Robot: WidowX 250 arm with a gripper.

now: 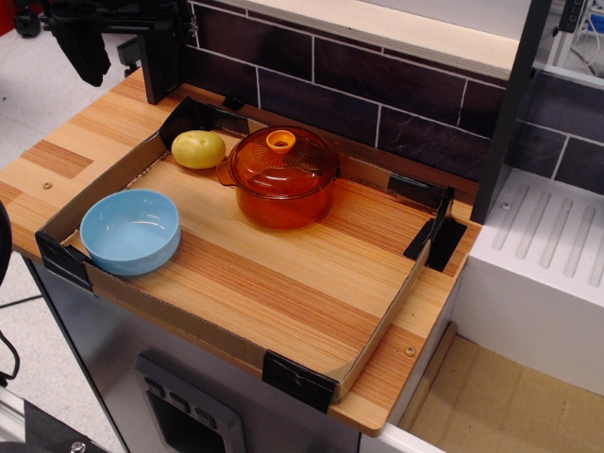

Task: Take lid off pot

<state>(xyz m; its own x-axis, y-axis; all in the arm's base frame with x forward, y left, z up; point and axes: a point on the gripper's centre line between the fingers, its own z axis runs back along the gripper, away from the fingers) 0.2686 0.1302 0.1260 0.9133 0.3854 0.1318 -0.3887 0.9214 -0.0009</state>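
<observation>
The amber-orange translucent pot (281,203) stands at the back middle of the wooden board. Its domed amber lid (283,165) sits closed on it, with the small round orange knob (280,142) at its centre. A small side handle shows on the pot's left. Black parts of my arm (90,38) are at the top left corner, well away from the pot and to its left. Its fingers do not show clearly, but the gripper is open.
A light-blue bowl (130,230) sits at the front left of the board. A yellow round fruit (198,149) lies just left of the pot. A low cardboard rim (170,316) with black taped corners borders the board. A dark tiled wall (377,90) runs behind, and a white sink unit (543,274) stands at the right.
</observation>
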